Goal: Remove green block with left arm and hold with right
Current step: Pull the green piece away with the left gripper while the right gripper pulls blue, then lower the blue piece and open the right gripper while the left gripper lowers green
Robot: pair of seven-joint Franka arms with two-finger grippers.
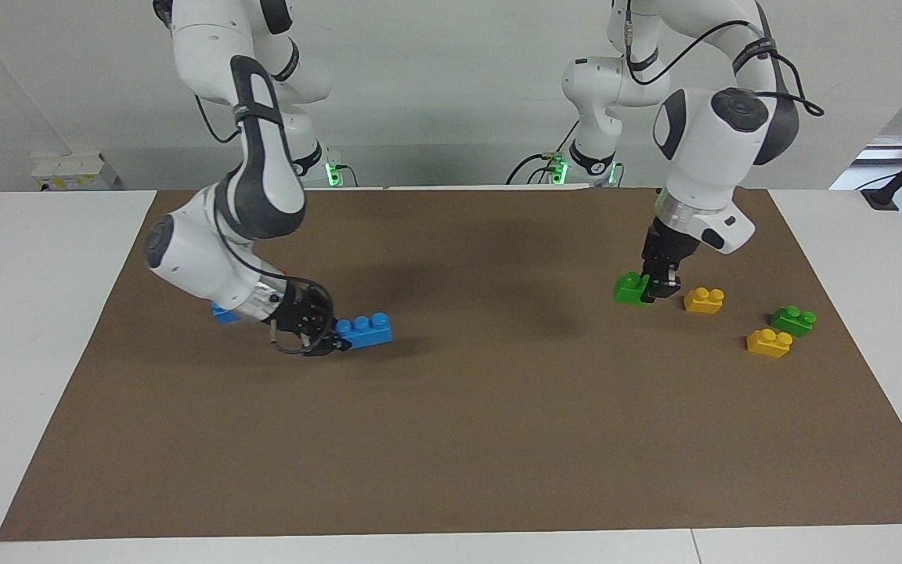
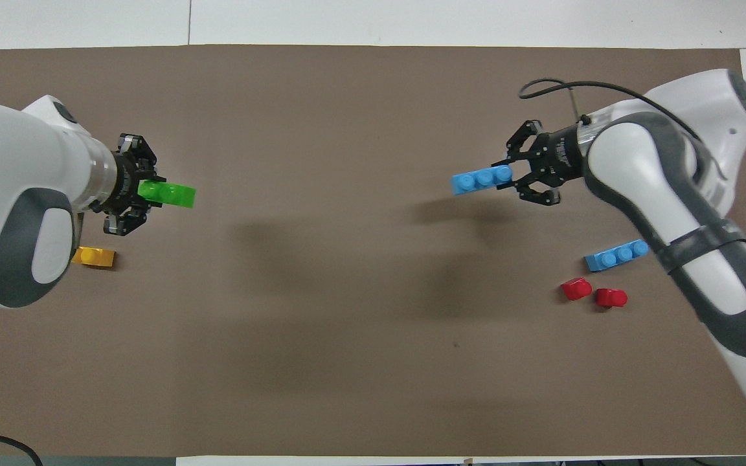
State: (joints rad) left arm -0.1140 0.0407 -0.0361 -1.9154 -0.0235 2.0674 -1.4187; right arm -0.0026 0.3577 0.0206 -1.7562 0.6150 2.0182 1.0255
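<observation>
green block (image 1: 631, 288), a small bright green plastic brick with two round studs, hangs in the left gripper (image 1: 661, 291), whose fingers are clamped on one end of it, high over the brown mat (image 1: 498, 439) near the left arm's end, above and to the side of a yellow two-stud brick (image 1: 704, 300) lying on the mat. its free end juts out of the pincer toward the middle of the mat, long axis running along the mat's length, as the overhead view shows (image 2: 167, 194). the right gripper (image 1: 327, 338) is pinched on the end of a blue three-stud plastic brick (image 1: 365, 329), held over the mat toward the right arm's end, its long axis also along the mat and pointing back at the green one. the two bricks are well apart, so the separation looks done; the left arm alone is near the green block. i judge the next move to be a set-down among the loose bricks: another yellow brick (image 1: 768, 342) and a second green brick (image 1: 793, 319).
</observation>
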